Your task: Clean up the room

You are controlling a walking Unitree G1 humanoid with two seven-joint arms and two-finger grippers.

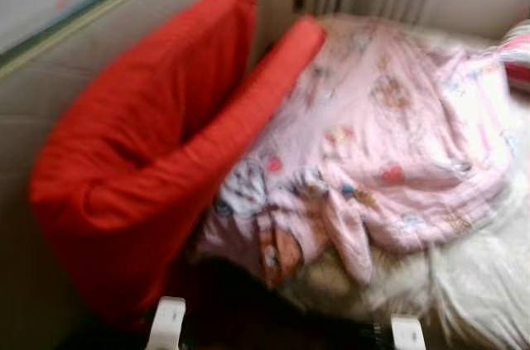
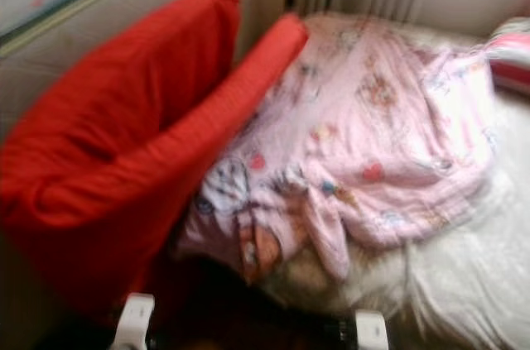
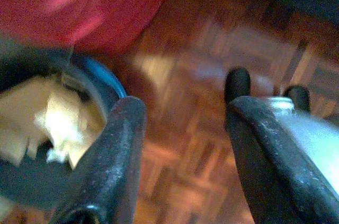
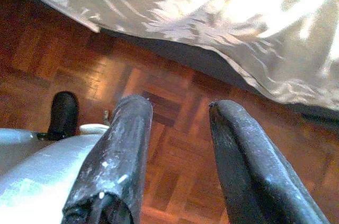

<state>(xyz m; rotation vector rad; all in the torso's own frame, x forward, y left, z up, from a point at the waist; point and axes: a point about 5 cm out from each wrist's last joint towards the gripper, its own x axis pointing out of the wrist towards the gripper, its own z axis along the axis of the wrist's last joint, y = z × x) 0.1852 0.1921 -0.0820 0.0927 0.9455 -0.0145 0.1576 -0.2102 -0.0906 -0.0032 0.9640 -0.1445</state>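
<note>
Both claws — left claw [image 3: 183, 121], right claw [image 4: 177, 128] — agape over parquet floor [image 4: 175, 171], red cushion [image 1: 149, 160] beside pink blanket [image 1: 389, 143]

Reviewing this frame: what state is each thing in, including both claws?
Red cushion: slumped, leaning against the wall beside the bed.
Pink blanket: crumpled in a heap on the bed.
Grey floral sheet: spread under the blanket.
Blue bin: open, with pale scraps inside.
Left claw: open, empty, above the wooden floor.
Right claw: open, empty, above the floor.
</note>
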